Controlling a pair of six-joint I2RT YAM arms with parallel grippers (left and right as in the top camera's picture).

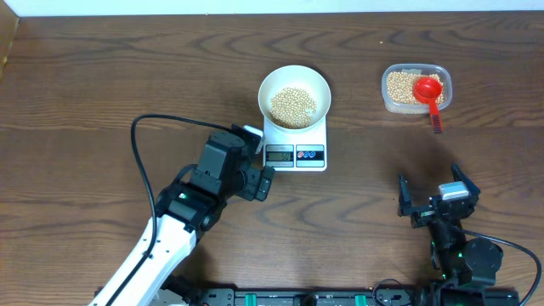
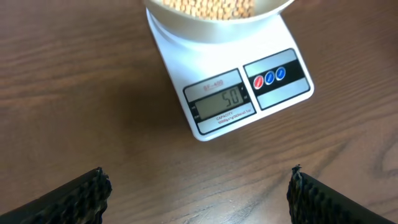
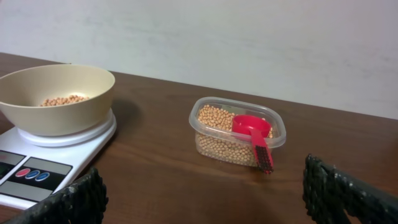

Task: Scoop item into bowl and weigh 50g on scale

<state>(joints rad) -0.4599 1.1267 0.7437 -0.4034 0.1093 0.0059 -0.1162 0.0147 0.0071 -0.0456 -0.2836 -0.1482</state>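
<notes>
While spread wide and clasping nothing, hovers low over bare wood just short of the scale (image 1: pixel 295 149), facing its front edge: so with the left gripper (image 1: pixel 259 160). From its wrist camera, only two dark ridged fingertips (image 2: pixel 81 193) at the lower corners, well apart. Just beyond, on the grey display (image 2: pixel 222 99), reads 50, beside one red and two blue buttons (image 2: pixel 269 77). Atop the scale's platform, the white bowl (image 1: pixel 264 87), upright, with a shallow heap of pale round beans (image 1: pixel 293 106) in its bottom. Bowl about as wide as the scale, hiding most of the platform from overhead. Equally gaping and empty over at the right gripper (image 1: pixel 433 189), low near the table's (image 1: pixel 85 85) front edge, well apart from scale and bowl. Farther back on that side, a clear plastic tub (image 1: pixel 385 83) part-filled with more of the same beans, and lying in it a red scoop (image 1: pixel 427 87), cup up on the beans, dark ridged handle end sticking out over the tub's near rim.
</notes>
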